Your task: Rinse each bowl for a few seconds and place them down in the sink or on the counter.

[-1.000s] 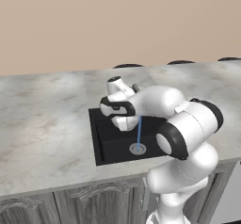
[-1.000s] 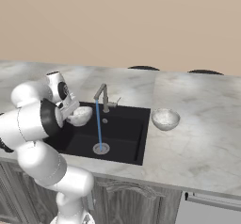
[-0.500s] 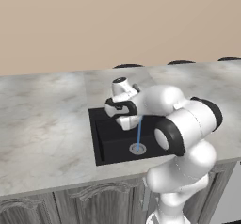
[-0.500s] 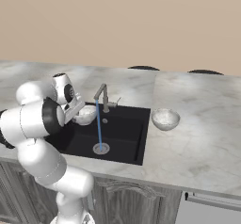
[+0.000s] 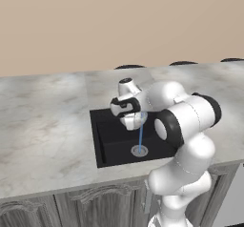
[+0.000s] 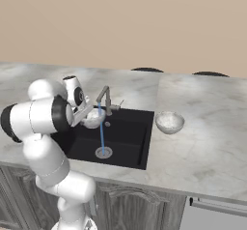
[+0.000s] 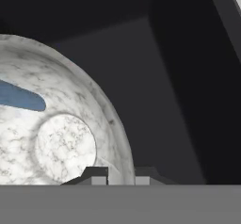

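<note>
The gripper (image 7: 121, 172) pinches the rim of one bowl (image 7: 61, 124), a finger on each side of the wall, holding it over the sink (image 6: 130, 147) under the faucet (image 6: 106, 97) — water (image 6: 102, 135) runs. The other bowl (image 6: 169, 122) sits on the counter (image 6: 202, 147) just right of the sink.

No text, label, brand, number or sign can be read anywhere in these views.
</note>
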Controlling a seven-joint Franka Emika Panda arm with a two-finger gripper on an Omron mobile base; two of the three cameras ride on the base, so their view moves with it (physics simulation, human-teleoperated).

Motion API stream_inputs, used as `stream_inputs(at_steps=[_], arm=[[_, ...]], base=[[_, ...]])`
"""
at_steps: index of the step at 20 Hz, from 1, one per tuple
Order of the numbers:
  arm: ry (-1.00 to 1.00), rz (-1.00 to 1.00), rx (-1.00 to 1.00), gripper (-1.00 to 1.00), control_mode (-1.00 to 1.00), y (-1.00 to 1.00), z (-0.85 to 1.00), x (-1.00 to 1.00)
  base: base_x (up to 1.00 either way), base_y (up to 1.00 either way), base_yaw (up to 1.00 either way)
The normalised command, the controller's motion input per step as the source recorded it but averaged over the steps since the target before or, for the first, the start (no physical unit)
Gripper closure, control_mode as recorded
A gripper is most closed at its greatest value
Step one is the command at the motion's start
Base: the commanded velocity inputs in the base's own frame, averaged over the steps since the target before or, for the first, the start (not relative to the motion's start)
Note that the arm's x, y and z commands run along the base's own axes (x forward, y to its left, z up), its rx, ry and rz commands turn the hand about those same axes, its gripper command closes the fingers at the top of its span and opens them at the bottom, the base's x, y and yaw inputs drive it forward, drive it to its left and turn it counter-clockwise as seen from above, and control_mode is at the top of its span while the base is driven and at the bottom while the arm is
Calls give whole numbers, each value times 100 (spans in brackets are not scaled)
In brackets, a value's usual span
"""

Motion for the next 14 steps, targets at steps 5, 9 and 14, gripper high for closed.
stream_inputs(at_steps=[5, 9, 14], arm=[[-7, -15, -3, 100, -100, 6, -1, -21], [-11, -13, -3, 100, -100, 36, 0, -36], [-13, -2, -5, 100, -100, 52, 16, -29]], base=[[0, 0, 0], [0, 0, 0], [0, 0, 0]])
